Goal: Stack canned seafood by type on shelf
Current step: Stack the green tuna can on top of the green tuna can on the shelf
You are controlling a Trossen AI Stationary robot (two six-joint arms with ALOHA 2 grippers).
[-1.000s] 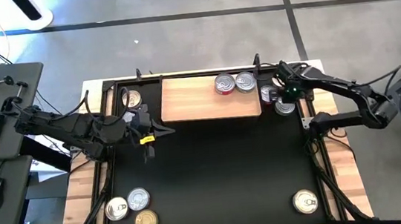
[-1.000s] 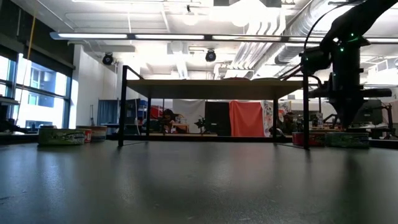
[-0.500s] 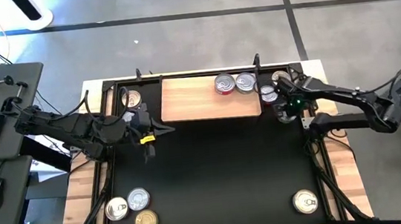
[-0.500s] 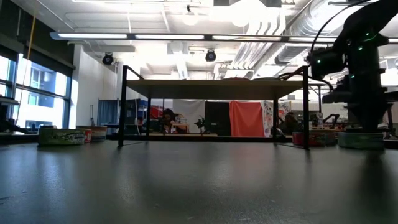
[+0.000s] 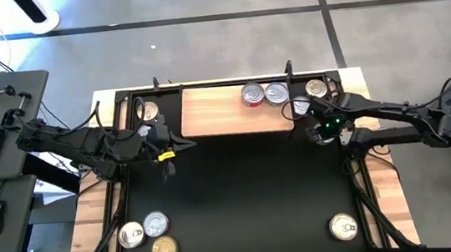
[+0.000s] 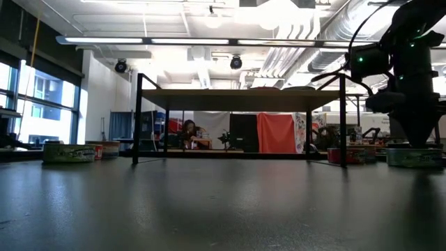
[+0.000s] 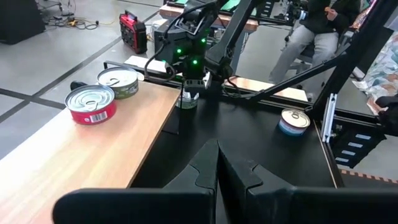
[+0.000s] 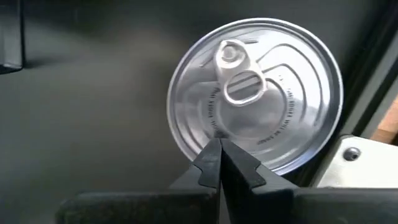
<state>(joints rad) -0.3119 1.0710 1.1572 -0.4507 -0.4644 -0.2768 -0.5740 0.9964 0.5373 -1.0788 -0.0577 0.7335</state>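
1. The right gripper (image 5: 322, 129) has swung from beside the shelf (image 5: 224, 112) toward six o'clock, over the black mat (image 5: 241, 191).
2. Its jaws are pressed together, empty, above a silver can (image 8: 255, 93).
3. The left gripper (image 5: 179, 144) is likewise closed; that can is mostly hidden from above.

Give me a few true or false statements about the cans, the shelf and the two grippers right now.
1. Two cans sit on the shelf. True.
2. The right gripper is wide open. False: its fingers are shut, above a silver can on the mat.
3. Three cans are grouped at the mat's near left corner. True.
4. The left gripper holds a can. False: it is shut and holds nothing.
5. The shelf is full. False: most of the board is bare.
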